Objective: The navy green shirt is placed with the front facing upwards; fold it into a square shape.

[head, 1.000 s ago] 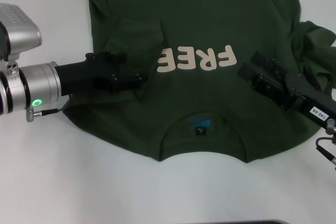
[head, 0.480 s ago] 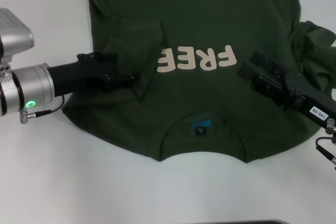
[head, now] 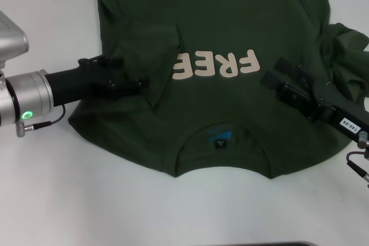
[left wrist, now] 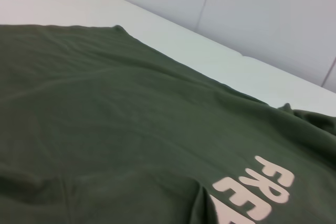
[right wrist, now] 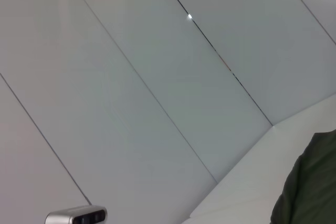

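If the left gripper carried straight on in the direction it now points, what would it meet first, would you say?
Probably the folded-over sleeve flap of the dark olive-green cotton T-shirt. The left gripper points across the shirt toward its cream lettering, with its tip already at that flap's edge; its height above the cloth is unclear.

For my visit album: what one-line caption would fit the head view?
Olive-green shirt spread on a white table, left gripper and right gripper both over it.
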Controlling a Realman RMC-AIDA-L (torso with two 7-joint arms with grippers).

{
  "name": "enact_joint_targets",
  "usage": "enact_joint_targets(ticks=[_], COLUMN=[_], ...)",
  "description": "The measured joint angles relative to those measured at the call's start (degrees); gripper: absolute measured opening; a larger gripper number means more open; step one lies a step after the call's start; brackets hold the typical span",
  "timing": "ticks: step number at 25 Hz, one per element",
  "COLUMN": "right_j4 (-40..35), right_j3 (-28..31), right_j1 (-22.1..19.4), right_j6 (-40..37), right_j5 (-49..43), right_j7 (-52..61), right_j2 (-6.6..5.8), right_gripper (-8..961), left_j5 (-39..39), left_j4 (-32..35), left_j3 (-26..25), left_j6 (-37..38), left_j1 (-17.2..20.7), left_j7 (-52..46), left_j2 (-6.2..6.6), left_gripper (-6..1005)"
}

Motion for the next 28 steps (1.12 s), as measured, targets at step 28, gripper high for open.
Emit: enact_joint_targets(ticks=[28], right_j4=[0.0], right_j3=[-0.16], right_j1=[-0.27], right_j6=[-0.29], right_j5=[-0.34], right_j7=[-0.02], right_j2=[0.13], right_gripper=[911], left_j5=[0.98], left_j4=[-3.12], left_j3=[3.75], left_j6=[0.23], left_j1=[-1.61], left_j7=[0.04], left_j2=[-0.47], left_gripper=[834])
